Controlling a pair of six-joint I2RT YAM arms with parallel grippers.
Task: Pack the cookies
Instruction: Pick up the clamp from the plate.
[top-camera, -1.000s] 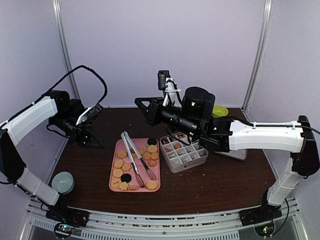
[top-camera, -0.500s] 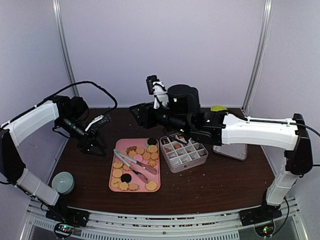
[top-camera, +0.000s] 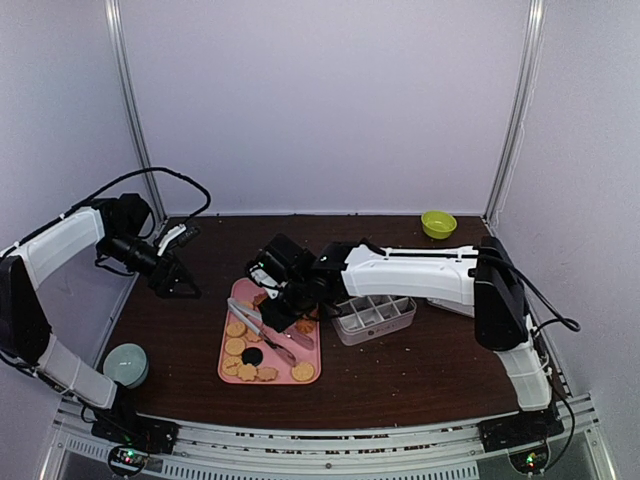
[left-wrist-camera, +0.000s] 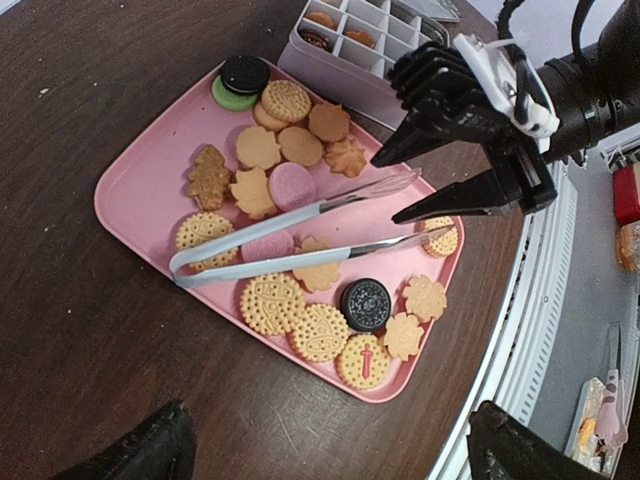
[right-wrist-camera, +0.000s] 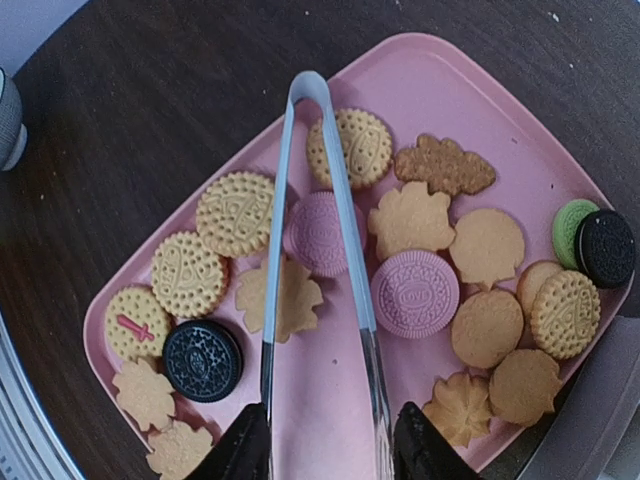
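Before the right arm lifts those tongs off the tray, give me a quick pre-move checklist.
1. Right gripper straddles both arms of the tongs: ok.
2. Firm grip on the tongs: cannot tell. They lie flat on the tray, arms unsqueezed.
3. Tongs free of cookies: not ok. They rest across several, which may shift on lift.
4. Left gripper open and off the tray: ok.
5. Compartment box uncovered, empty cells showing: ok.
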